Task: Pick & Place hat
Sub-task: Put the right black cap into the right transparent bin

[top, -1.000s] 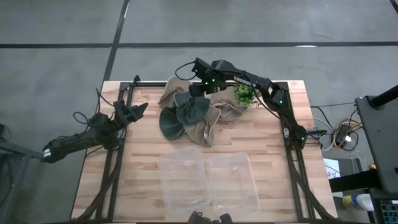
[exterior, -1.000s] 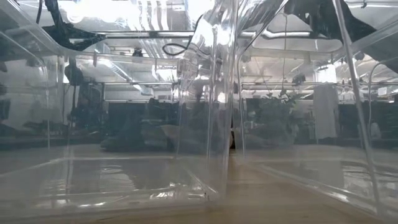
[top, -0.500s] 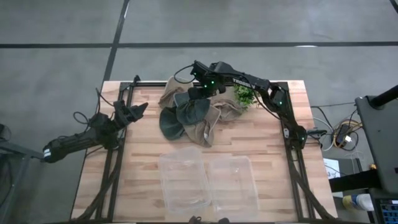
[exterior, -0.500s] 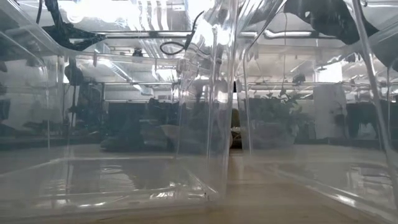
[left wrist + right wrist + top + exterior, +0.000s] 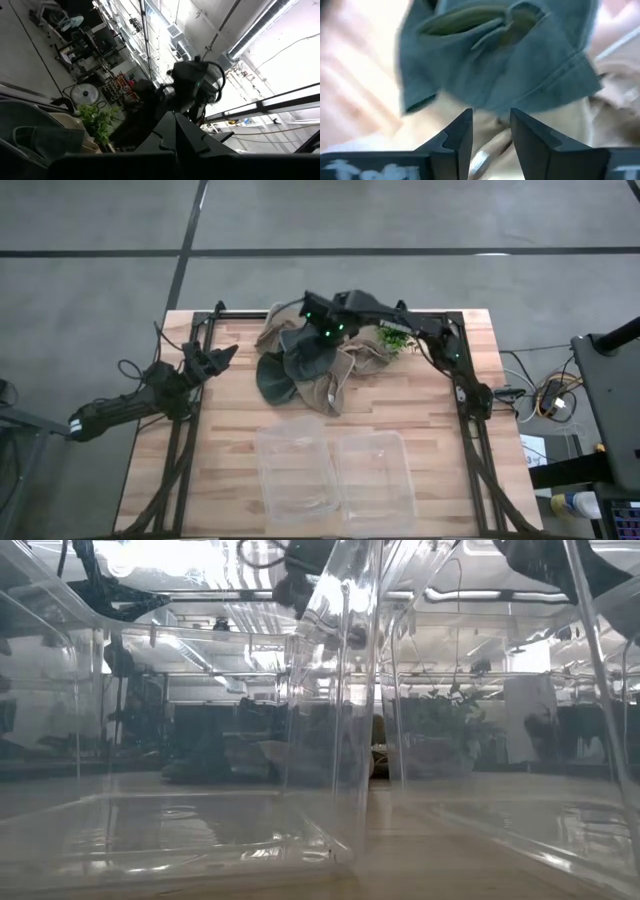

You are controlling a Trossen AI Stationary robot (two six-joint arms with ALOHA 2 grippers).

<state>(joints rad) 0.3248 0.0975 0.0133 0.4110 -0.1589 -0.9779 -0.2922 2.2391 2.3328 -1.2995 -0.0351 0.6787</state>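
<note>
A heap of hats lies at the table's far middle: tan ones (image 5: 278, 328) and dark green ones (image 5: 272, 380). My right gripper (image 5: 306, 340) reaches in from the right and points steeply down over the heap. In its wrist view it (image 5: 491, 117) is partly open above a dark green hat (image 5: 495, 60), which spreads out just past the fingertips, inner side showing. My left gripper (image 5: 226, 355) waits shut at the table's left edge, raised, touching nothing. My right gripper comes at the dark green hat from above, slanting down. The hat's near edge (image 5: 490, 106) shows beyond its two fingertips; a tan strap with a metal buckle (image 5: 484, 154) shows in the gap between them. The hat lies on the heap below the fingers.
Two clear plastic bins (image 5: 295, 470) (image 5: 378, 472) stand side by side at the near edge and fill the low view. A green plant sprig (image 5: 393, 335) lies right of the heap. Bare wood (image 5: 230, 420) lies between the heap and the bins.
My right gripper has moved toward the table's near edge over the heap and risen a little. The dark green cloth under it lies as it did before. The rest of the heap has stayed where it was.
</note>
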